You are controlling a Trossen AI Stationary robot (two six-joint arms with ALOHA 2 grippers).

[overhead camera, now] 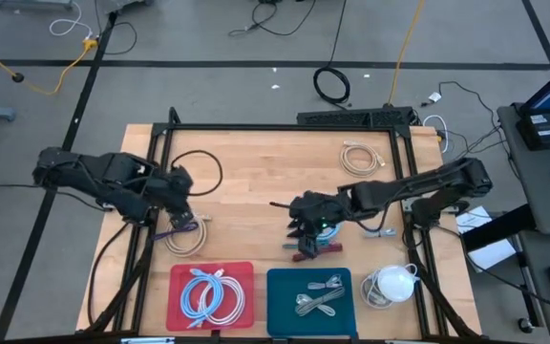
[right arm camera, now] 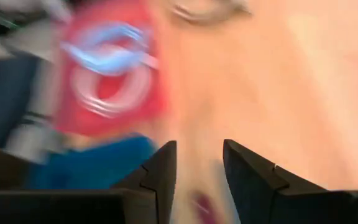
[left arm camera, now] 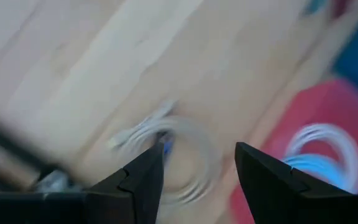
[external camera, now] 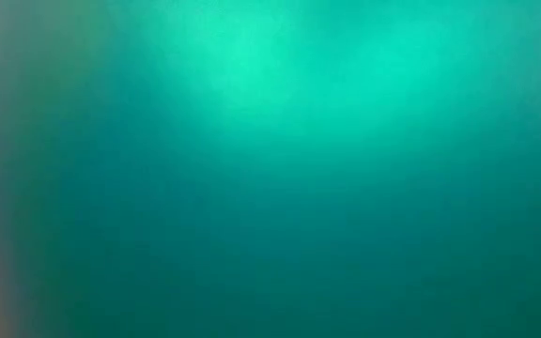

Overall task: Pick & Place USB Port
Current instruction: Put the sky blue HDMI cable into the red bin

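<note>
Hovering left gripper, coiled cable, no legible writing

You have a black cable coil on the floor at top centre, and a yellow cord at upper left.

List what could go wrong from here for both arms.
The left gripper, open, hovers over the coiled white cable beside the red tray; closing may catch only one loop and drag the coil.

The right gripper, open, sits near the teal tray; descending could clip its rim.

The low view is blocked, so height is unchecked.
</note>
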